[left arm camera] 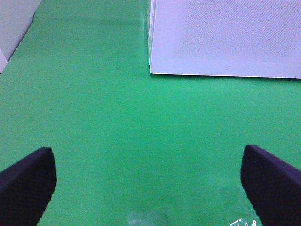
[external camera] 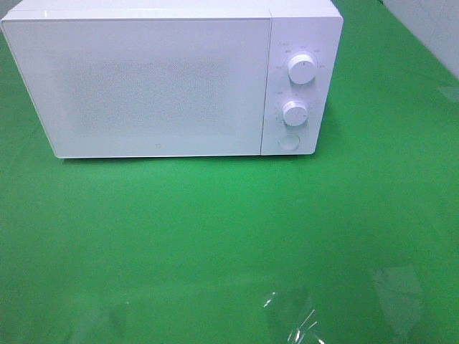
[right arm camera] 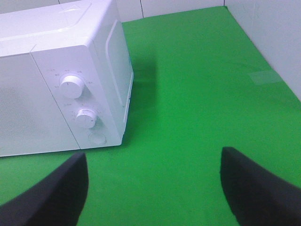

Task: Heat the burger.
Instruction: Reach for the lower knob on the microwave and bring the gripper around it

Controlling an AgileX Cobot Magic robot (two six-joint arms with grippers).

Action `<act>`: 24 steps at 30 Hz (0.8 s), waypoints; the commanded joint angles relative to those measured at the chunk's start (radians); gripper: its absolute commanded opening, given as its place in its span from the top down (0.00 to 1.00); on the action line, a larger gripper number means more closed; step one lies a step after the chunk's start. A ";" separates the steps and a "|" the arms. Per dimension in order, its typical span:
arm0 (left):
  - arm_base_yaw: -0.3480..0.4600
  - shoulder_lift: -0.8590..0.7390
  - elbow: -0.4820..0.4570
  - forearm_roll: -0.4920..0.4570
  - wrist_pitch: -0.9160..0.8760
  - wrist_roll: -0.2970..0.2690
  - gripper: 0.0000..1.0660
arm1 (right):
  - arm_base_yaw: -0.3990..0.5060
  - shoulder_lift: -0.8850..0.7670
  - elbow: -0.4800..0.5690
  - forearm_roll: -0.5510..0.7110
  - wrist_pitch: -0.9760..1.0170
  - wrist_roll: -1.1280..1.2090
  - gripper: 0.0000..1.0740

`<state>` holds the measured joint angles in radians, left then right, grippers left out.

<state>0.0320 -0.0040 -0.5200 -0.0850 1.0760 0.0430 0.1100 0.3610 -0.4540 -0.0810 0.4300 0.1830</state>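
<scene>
Shut microwave (external camera: 158, 79) at worktop (external camera: 215, 236) far edge; burger unseen. Both apart, empty: left pincer (left arm camera: 146, 165), right pincer (right arm camera: 155, 165). Likely next: right presses round button (external camera: 287, 142) under 2 knobs (external camera: 302, 69), squarely

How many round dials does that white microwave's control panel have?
2. The upper white dial sits high on the white microwave's right-hand panel; the lower white dial is just beneath it. The flat round button below them is not a dial.
</scene>
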 commanded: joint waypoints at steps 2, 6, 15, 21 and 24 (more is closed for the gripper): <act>-0.005 -0.023 0.004 0.000 -0.007 -0.006 0.07 | -0.002 0.052 0.029 -0.002 -0.110 -0.002 0.30; -0.005 -0.023 0.004 0.000 -0.007 -0.006 0.07 | -0.002 0.143 0.069 0.001 -0.252 -0.002 0.30; -0.005 -0.023 0.004 0.000 -0.007 -0.006 0.07 | -0.002 0.296 0.127 0.000 -0.494 -0.002 0.30; -0.005 -0.023 0.004 0.000 -0.007 -0.006 0.07 | -0.002 0.434 0.140 0.008 -0.668 -0.002 0.30; -0.005 -0.023 0.004 0.000 -0.007 -0.006 0.07 | -0.002 0.511 0.140 0.008 -0.761 -0.015 0.30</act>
<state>0.0320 -0.0040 -0.5200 -0.0850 1.0760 0.0430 0.1100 0.8630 -0.3150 -0.0780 -0.2910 0.1760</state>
